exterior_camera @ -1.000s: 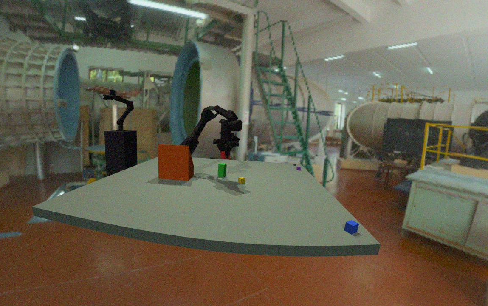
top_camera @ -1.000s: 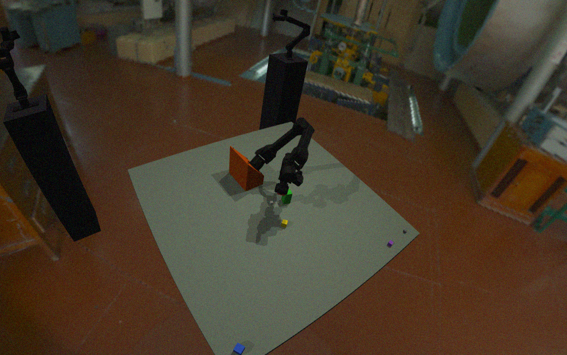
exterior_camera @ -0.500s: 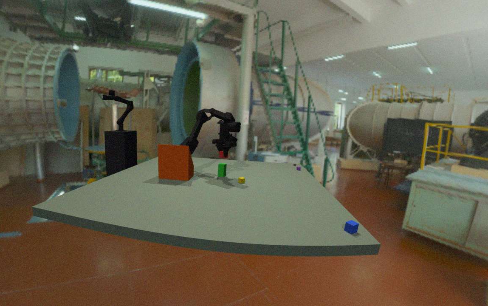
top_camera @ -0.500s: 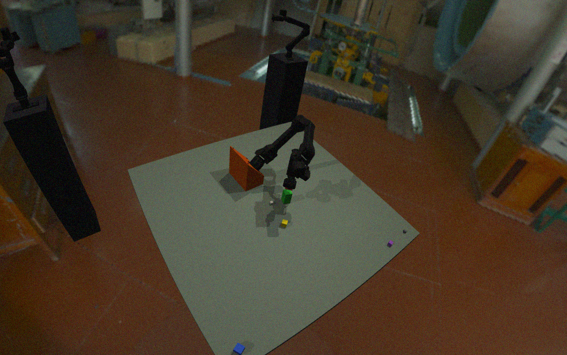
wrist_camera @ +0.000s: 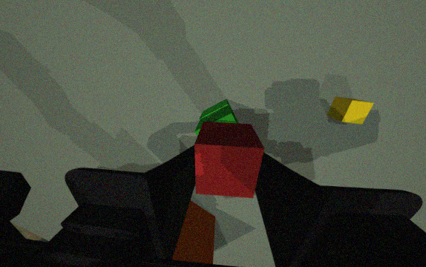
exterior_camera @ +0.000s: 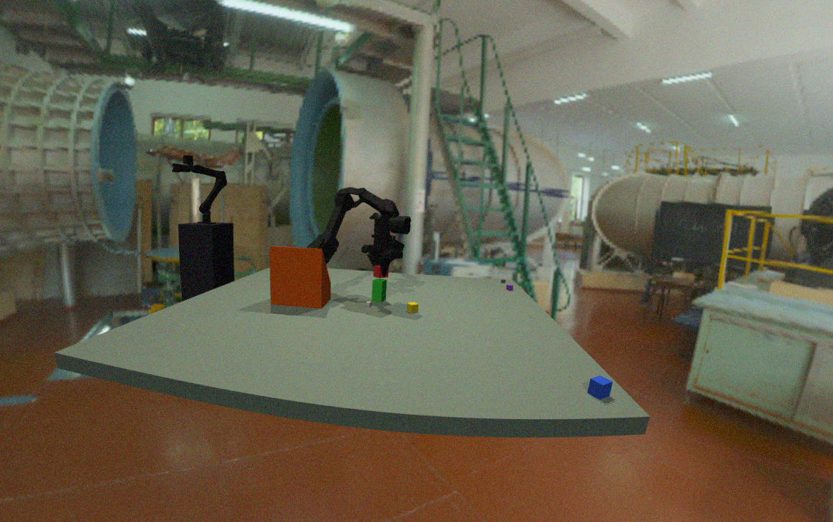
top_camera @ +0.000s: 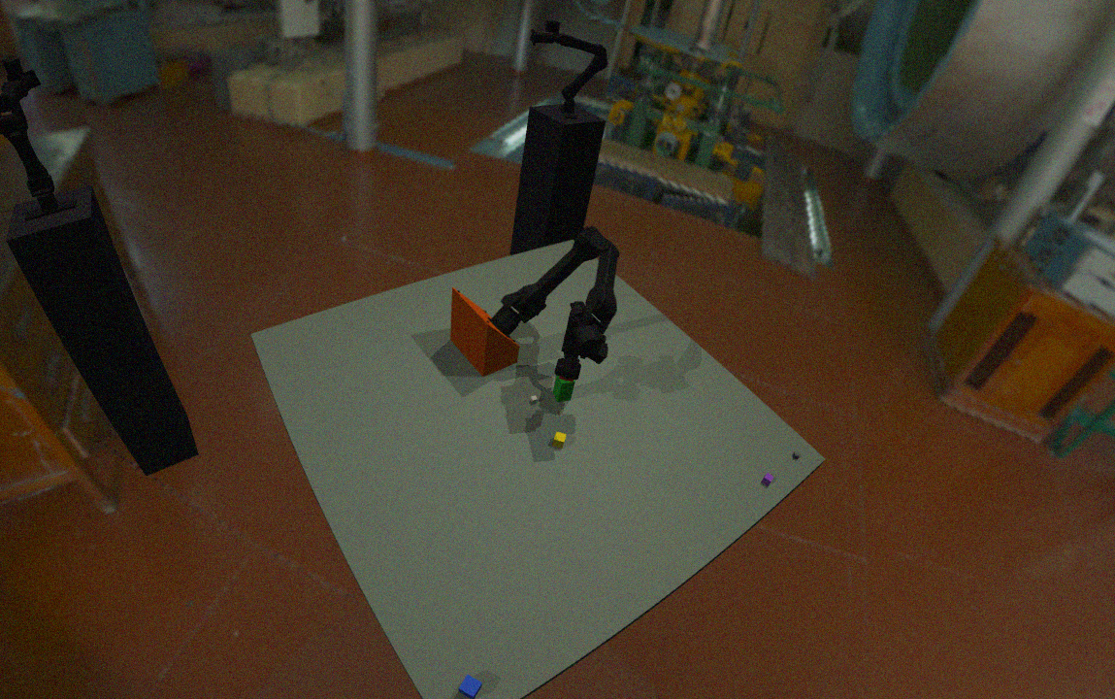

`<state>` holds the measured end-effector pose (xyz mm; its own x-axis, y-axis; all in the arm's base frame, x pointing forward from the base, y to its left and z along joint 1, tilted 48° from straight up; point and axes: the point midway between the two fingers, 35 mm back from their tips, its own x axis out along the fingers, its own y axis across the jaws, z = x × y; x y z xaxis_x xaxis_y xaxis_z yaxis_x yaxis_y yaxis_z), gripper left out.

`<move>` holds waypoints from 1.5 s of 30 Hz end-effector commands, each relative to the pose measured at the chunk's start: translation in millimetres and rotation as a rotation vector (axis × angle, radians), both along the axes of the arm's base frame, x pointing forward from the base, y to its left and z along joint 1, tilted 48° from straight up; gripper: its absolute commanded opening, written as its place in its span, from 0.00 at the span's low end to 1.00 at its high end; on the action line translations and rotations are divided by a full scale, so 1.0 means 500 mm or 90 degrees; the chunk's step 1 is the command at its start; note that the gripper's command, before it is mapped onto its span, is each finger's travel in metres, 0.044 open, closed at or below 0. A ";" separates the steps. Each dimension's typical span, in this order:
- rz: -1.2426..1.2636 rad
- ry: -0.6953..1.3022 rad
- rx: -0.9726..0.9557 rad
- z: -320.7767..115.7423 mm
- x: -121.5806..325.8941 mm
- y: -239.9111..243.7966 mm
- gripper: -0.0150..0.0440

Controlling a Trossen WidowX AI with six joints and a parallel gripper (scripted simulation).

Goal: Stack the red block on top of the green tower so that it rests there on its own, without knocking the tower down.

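Note:
My gripper (wrist_camera: 225, 149) (exterior_camera: 381, 272) is shut on the red block (wrist_camera: 225, 170) (exterior_camera: 378, 271) and holds it in the air. The green tower (top_camera: 563, 389) (exterior_camera: 378, 290) (wrist_camera: 218, 113) stands upright on the table. In the exterior view the red block appears just above the tower's top, with a small gap between them. In the wrist view the red block hides most of the tower, and a part of the tower shows beyond the block's far edge. In the top view the gripper covers the red block.
A yellow block (top_camera: 559, 440) (exterior_camera: 412, 307) (wrist_camera: 350, 110) lies near the tower. A tiny white cube (top_camera: 533, 399) is close beside it. An orange wedge (top_camera: 474, 334) (exterior_camera: 299, 277) stands near the arm's base. A blue block (top_camera: 470, 685) (exterior_camera: 599, 387) and a purple block (top_camera: 768, 479) (exterior_camera: 509, 287) lie near the table's edges.

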<state>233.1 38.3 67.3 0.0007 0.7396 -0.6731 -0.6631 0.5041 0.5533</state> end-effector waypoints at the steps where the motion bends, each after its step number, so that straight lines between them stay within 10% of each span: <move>1: 0.002 0.003 0.004 -0.014 -0.004 0.020 0.25; 35: 0.002 0.003 0.003 -0.010 -0.004 0.015 0.25; 45: 0.002 0.004 0.002 -0.015 -0.005 0.019 0.70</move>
<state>230.8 47.8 60.1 -0.0061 0.7419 -0.6705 -0.6610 0.5002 0.5593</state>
